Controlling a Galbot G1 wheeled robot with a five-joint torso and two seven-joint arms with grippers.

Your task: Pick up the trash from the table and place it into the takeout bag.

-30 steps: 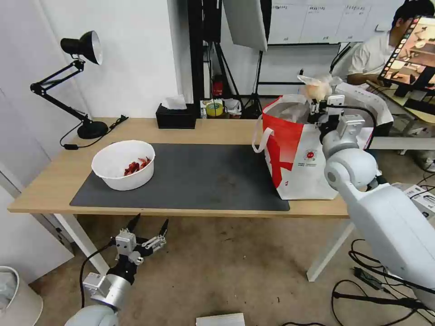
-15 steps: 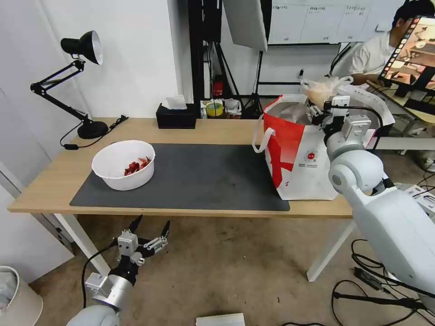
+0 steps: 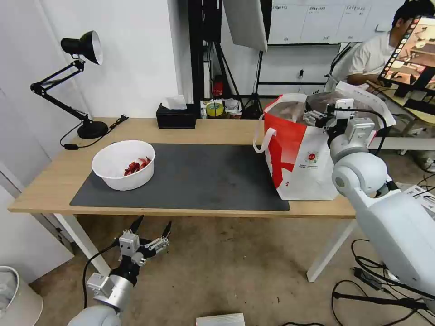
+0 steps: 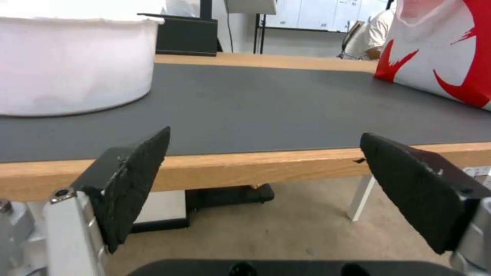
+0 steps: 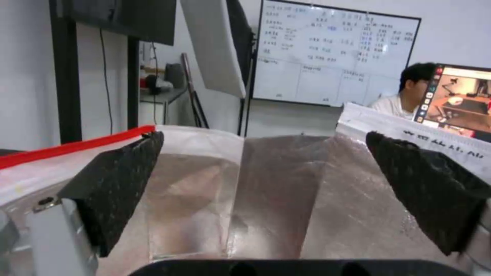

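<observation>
Whiteboards and a black stand are showing behind the table (image 3: 217, 129), where the right gripper (image 3: 317, 117) is hovering over the mouth of the takeout bag (image 3: 299, 158), its pads (image 5: 122, 184) spread wide with nothing between them and foil lining below. Pulling away carelessly risks snagging the soft rim or a handle and tipping the bag off the table end. Further out, the white bowl (image 3: 123, 165) with red scraps is sitting on the dark mat (image 3: 204, 176), well apart from the bag. In front of the near table edge, the left gripper (image 3: 152, 225) is waiting, jaws apart and empty; rising straight up, it would clear the edge.
</observation>
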